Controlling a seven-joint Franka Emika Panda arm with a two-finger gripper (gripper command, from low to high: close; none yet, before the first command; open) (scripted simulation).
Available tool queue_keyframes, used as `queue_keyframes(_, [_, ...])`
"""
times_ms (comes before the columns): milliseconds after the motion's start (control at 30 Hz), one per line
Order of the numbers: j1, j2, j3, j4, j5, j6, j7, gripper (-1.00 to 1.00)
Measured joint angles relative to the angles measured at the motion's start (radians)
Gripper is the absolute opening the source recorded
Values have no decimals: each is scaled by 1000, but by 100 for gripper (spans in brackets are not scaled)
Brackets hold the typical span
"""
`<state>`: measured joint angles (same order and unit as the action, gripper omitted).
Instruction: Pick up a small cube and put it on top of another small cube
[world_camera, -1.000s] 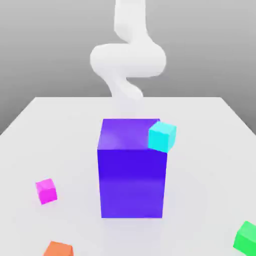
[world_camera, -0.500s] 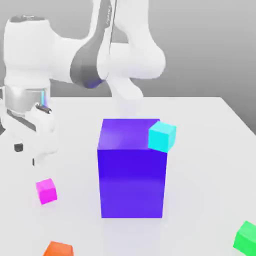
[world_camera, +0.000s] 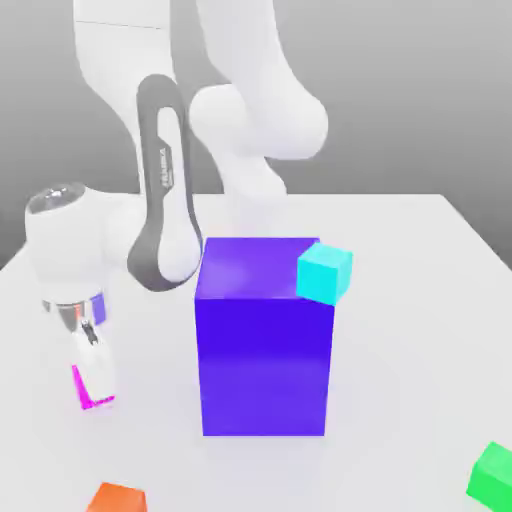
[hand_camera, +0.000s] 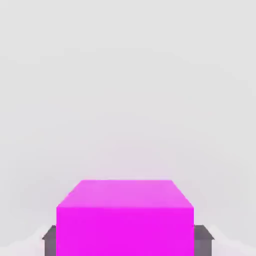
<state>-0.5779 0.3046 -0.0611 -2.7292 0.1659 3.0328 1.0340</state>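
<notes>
glossy magenta cube (hand_camera: 125, 230), claw (hand_camera: 128, 245) closed on it

bright pink-purple, flat-faced, crisp-edged, near the table's (world_camera: 400, 370) left edge

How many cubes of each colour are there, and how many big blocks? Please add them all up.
Small glossy magenta cube: 1
Small cyan cube: 1
Small green cube, partly cut off at the edge: 1
Small orange cube, partly cut off at the edge: 1
Big blue-violet block: 1
Total: 5
</notes>
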Motion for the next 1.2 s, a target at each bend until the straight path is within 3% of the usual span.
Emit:
queue_keyframes(133, [14, -51, -19, -10, -22, -41, 18, -100])
queue_keyframes(333, [69, -219, -68, -26, -157, -204, 112, -100])
queue_keyframes(733, [301, -184, 24, 184, -505, -499, 321, -100])
queue_keyframes(900, [468, -119, 120, 317, -634, -618, 499, -100])
queue_keyframes(1100, [657, -39, 234, 447, -697, -685, 707, -100])
queue_keyframes(1200, [730, -7, 284, 493, -675, -679, 789, -100])
